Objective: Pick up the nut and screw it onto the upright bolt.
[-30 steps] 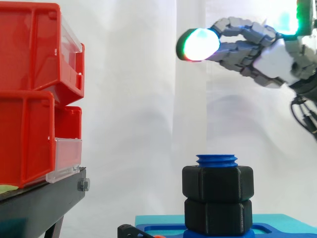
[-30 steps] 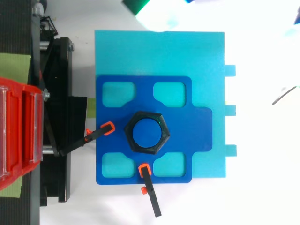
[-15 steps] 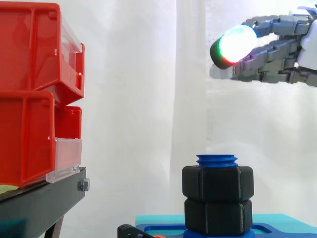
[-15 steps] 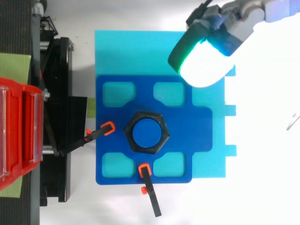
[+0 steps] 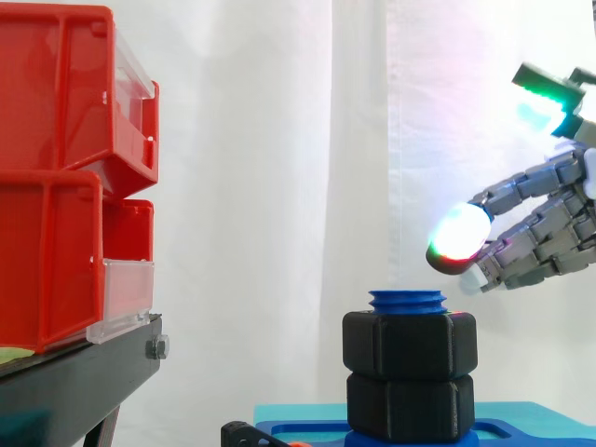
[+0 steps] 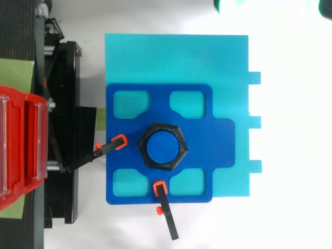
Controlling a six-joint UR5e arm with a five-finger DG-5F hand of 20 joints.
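- Bins (image 5: 65, 177): these stand far left of the work, well apart from the hand. Contact is unlikely unless the arm sweeps across past the bolt.
- Base (image 6: 228, 57): this carries the plate. No fixing of the base is visible, so a sideways push from the hand may slide the whole fixture.
- Plate (image 6: 202, 145): it is held by the clamps at its left and front edges. A hard downward press on its free right side may rock it.
- Hand (image 5: 545, 233): it hangs to the right of the bolt, a little above nut height. The fingers are loosely bent, parted from the thumb, and hold nothing. A descent from here may land a pad (image 5: 459, 244) on the bolt tip or on a nut corner.
- Nut (image 5: 410, 343): it sits on the bolt, resting on a lower nut (image 5: 410, 405), with a few threads showing above it. Further tightening may jam the two together, and a grip on the corners may slip.
- Bolt (image 5: 407, 300): it stands upright at the plate centre. A side load from the fingers may tilt it.
- Clamps (image 6: 111, 146): a finger travelling low may snag one.
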